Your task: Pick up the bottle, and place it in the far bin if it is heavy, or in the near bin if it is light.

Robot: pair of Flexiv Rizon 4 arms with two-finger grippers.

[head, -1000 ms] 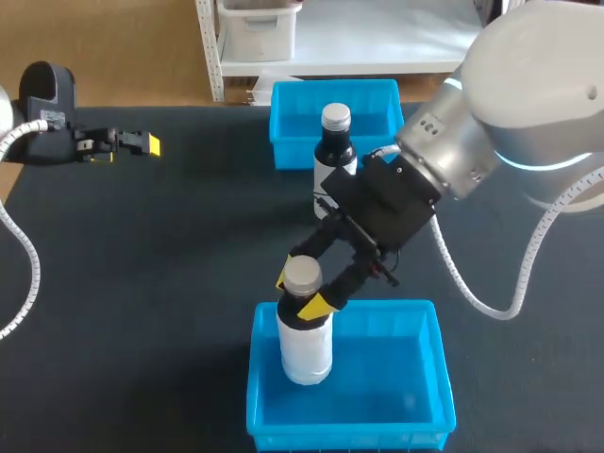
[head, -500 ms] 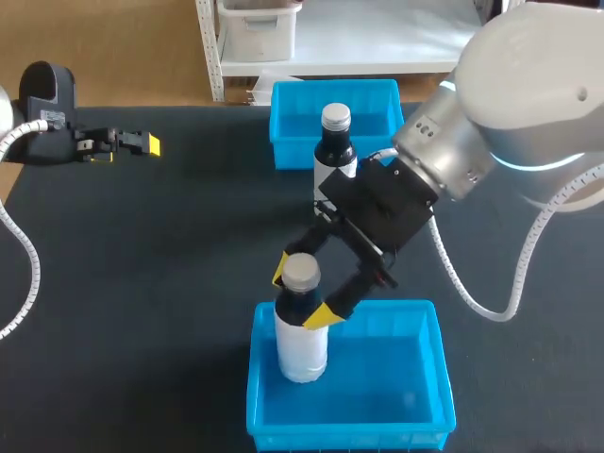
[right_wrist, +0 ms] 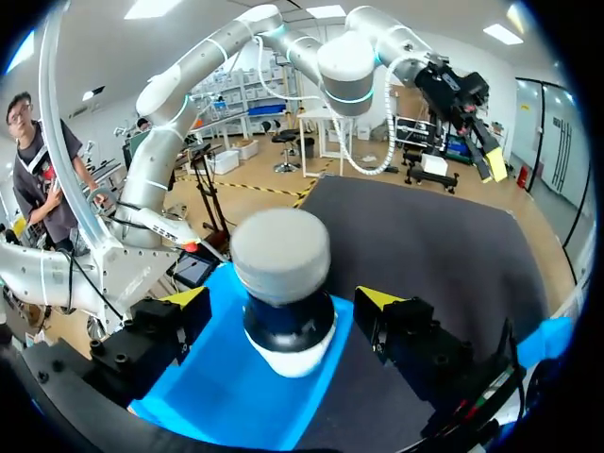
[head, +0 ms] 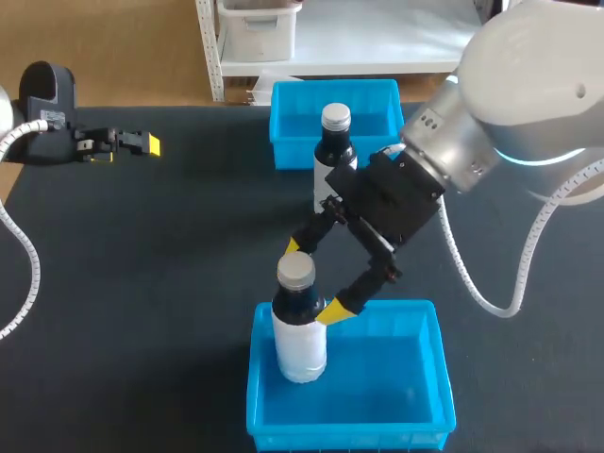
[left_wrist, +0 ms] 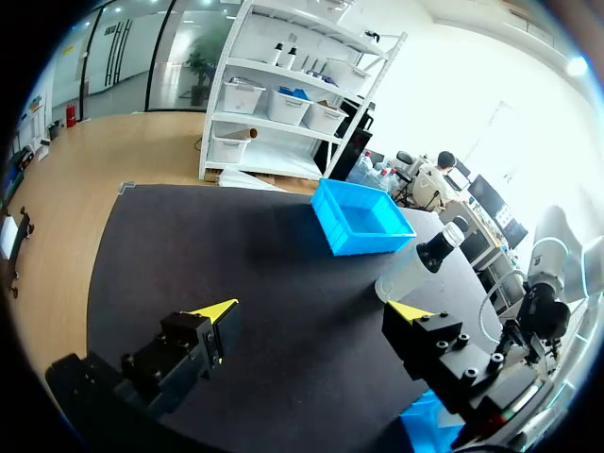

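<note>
Bottle (head: 300,326) stands upright at the ten o'clock corner of the near bin (head: 349,439). The right gripper (head: 311,279) is spread either side of its neck, not touching. It looks rigid, smooth and probably light; the neck under the cap is the best hold. The left gripper (left_wrist: 312,310) is spread and well apart at nine o'clock.

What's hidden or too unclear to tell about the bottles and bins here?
Head view: the lower right part of the second bottle, by the far bin, is hidden behind the right arm.
Right wrist view: the base of the bottle in the near bin is hidden under its own cap and shoulders.
Left wrist view: the left jaws cover all but a sliver of the near bin.
No view shows either bottle's weight.
</note>
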